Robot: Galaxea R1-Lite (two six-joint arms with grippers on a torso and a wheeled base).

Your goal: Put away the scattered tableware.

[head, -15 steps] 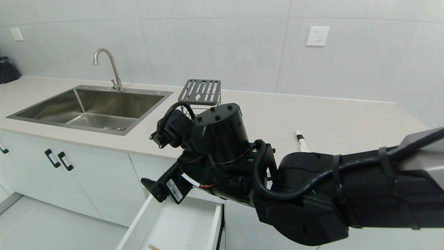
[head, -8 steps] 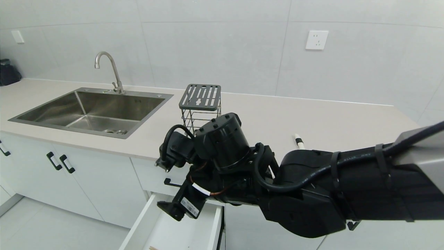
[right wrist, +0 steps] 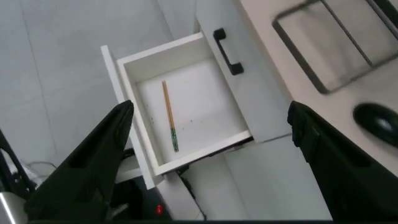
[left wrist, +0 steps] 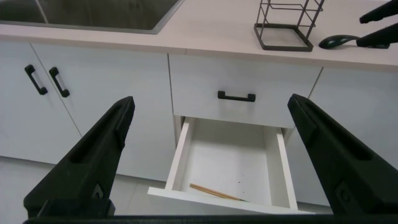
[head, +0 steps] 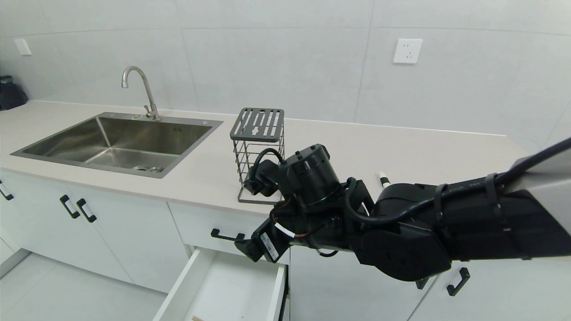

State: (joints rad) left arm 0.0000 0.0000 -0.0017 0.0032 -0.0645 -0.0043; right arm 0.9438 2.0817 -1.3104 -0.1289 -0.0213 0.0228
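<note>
Jaws on both arms stand wide apart, empty. Right jaws hang above the open drawer [right wrist: 199, 106]; I see chopsticks [right wrist: 169, 115] lying on its floor. Dark spoon [left wrist: 339, 41] lies on the desk [left wrist: 205, 25] just beside the wire rack [head: 258, 122].

The matte black right arm [head: 401, 236] had a drum-shaped wrist joint [head: 312, 171] dotted with screws, a thick black cable [head: 464, 192] tied along it, a grey upper link [head: 551, 176], and a white barcode label [head: 267, 243] on its black end effector [right wrist: 210, 107].
</note>
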